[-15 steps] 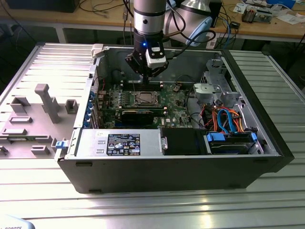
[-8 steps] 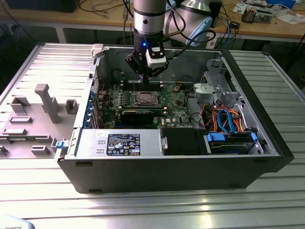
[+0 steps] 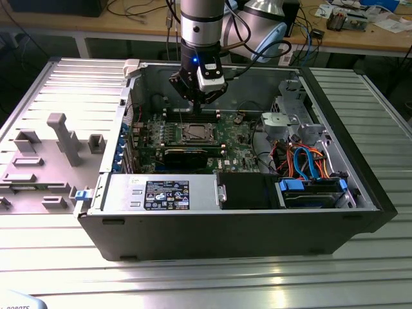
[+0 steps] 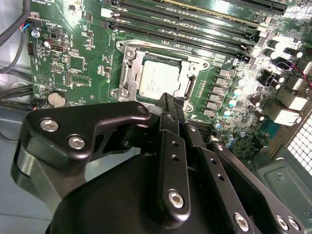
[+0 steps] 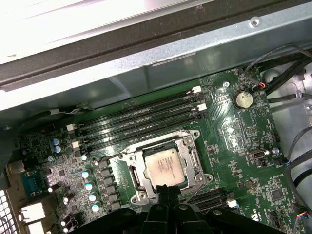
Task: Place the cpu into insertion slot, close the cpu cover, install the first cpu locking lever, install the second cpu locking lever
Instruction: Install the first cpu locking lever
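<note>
The cpu point(image 5: 165, 167) lies silver face up in the insertion slot point(image 5: 139, 181) on the green board; I also see the cpu point(image 4: 158, 79) in the second wrist view. The cpu cover point(image 5: 191, 142) lies flat as a silver frame around the chip. A thin wire lever point(image 5: 197, 190) runs along one side of the socket. My gripper point(image 5: 165, 191) hovers just above the socket's edge, fingers shut with nothing between them. In the exterior view the gripper point(image 3: 195, 108) hangs over the socket point(image 3: 196, 133) inside the open computer case.
Long black memory slots point(image 5: 141, 122) run beside the socket, and a round coin battery point(image 5: 242, 99) sits farther along the board. A black card point(image 3: 187, 154), the power supply point(image 3: 161, 193) and drive cables point(image 3: 309, 164) fill the case toward the front and the exterior view's right.
</note>
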`<state>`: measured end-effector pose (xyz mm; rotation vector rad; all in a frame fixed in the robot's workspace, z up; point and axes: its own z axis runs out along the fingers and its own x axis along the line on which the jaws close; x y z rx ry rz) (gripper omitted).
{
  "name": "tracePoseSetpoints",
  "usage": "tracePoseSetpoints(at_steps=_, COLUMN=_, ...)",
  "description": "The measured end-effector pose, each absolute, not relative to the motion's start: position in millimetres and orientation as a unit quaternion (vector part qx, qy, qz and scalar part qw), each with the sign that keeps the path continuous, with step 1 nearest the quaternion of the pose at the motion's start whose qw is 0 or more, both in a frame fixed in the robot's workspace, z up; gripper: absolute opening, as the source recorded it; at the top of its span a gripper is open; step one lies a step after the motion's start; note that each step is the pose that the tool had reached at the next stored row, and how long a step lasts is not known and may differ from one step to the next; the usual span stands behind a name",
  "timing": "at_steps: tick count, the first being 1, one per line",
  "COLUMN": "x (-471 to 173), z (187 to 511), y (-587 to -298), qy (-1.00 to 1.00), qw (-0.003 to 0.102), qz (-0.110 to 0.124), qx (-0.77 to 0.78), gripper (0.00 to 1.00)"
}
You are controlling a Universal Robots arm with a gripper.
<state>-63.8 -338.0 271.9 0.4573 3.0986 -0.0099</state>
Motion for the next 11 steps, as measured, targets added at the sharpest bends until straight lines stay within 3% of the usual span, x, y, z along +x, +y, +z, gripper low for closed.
tracePoseSetpoints(at_steps=11, x=-71.3, z=271.8, y=-338.0, qy=0.989, qw=0.005, qz=-0.003, qx=0.146, gripper=0.11)
